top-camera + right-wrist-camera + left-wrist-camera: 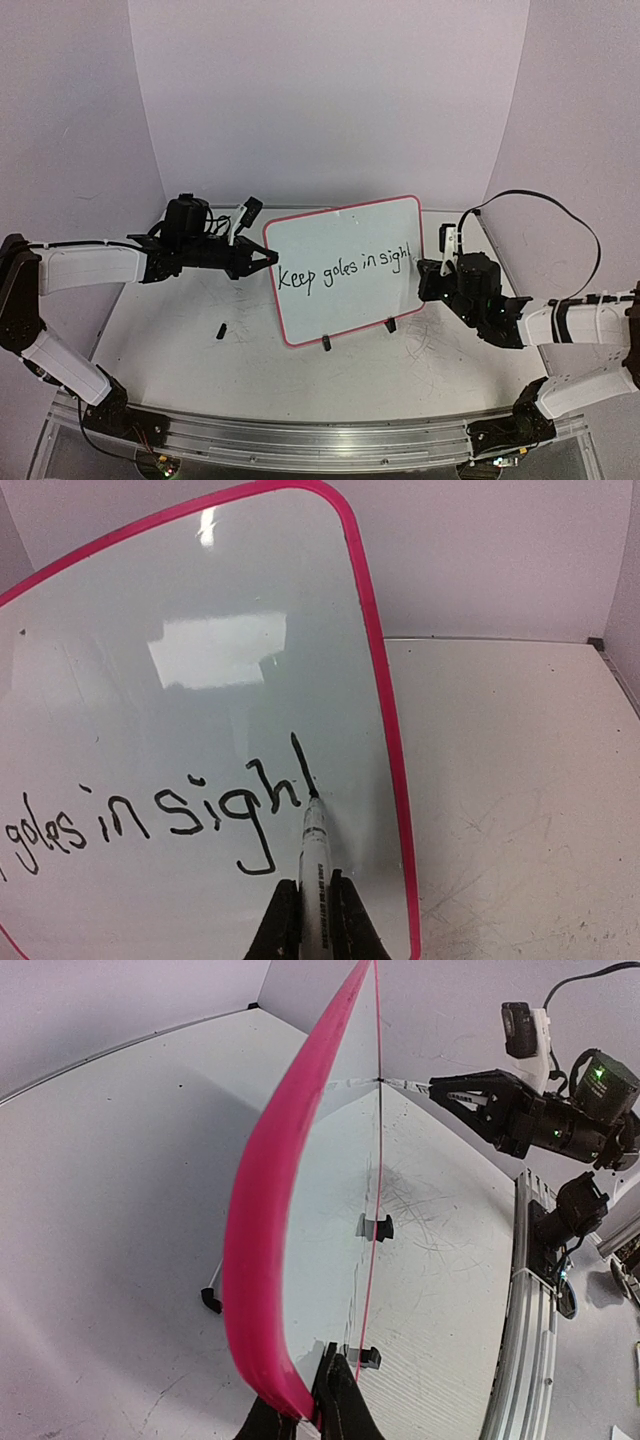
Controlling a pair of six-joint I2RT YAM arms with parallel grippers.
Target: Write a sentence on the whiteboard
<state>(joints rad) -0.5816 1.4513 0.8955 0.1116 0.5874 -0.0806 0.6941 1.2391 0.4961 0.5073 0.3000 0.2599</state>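
The whiteboard (340, 232), pink-bordered, stands upright on the table on two black clip feet. Across it runs the sentence (345, 270), black letters reading "Keep goles in sigh" and then one upright stroke. My left gripper (272, 257) is shut on the board's left edge; the left wrist view shows the jaws (318, 1400) pinching the pink rim (265, 1210). My right gripper (314, 905) is shut on a white marker (314, 870). The marker's black tip touches the board at the foot of that last stroke (303, 765), near the right border.
A small black marker cap (219, 329) lies on the table left of the board. The clip feet (326, 343) (391, 324) stand out in front of the board. An aluminium rail (300, 440) runs along the near edge. Pale backdrop walls close in behind and at both sides.
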